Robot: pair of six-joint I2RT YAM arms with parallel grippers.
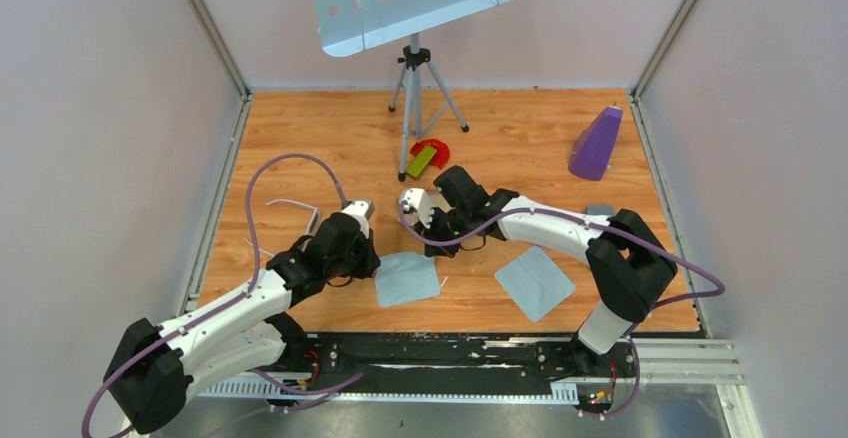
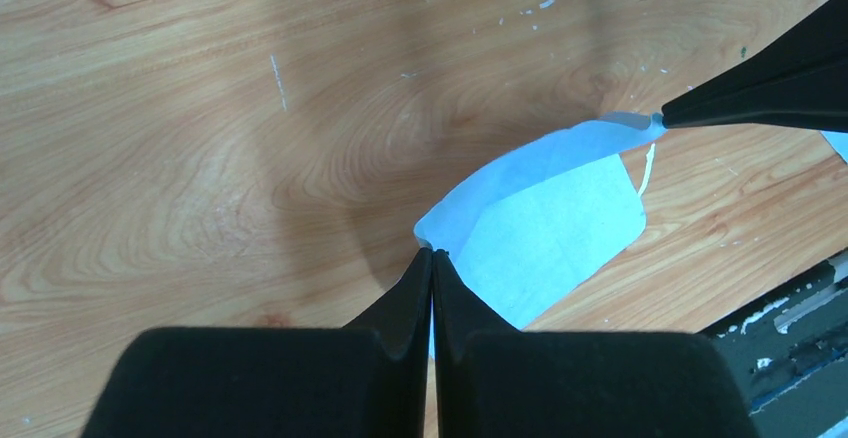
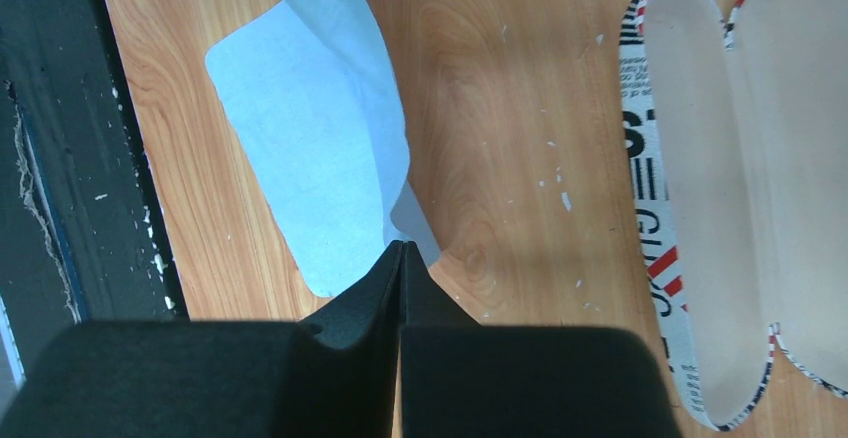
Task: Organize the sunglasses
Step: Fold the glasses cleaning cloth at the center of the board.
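Two end effectors are to be accounted for. How are they found? (Examiner)

Both are found pressed together. The left gripper [image 2: 432,258] is pinched on one end of the blue cloth [image 2: 560,228], and the right gripper [image 3: 402,253] on the opposite end. The edge stretched between them is raised and curled over, while the rest of the cloth lies flat on the table beneath. (Inspector)

And the sunglasses? (Examiner)

They are shown in neither wrist view. The sunglasses [image 1: 300,206] are taken to be the thin pale outline seen from above, off the outer side of the left gripper. They lie apart from it and are held by nothing. The outline is too faint for certainty. The open case [image 3: 700,208] lies just beyond the right gripper, and nothing is seen in the part that shows. A second cloth [image 1: 535,283] lies flat on the right gripper's near side. (Inspector)

Which step is in hand? (Examiner)

It is judged that the cloth is being folded or carried first, and that the sunglasses are not yet attended to. The next move calls for both grippers to be moved as a pair, so that neither pinch is pulled out. If one end were let go too soon, the cloth could drop crumpled. (Inspector)
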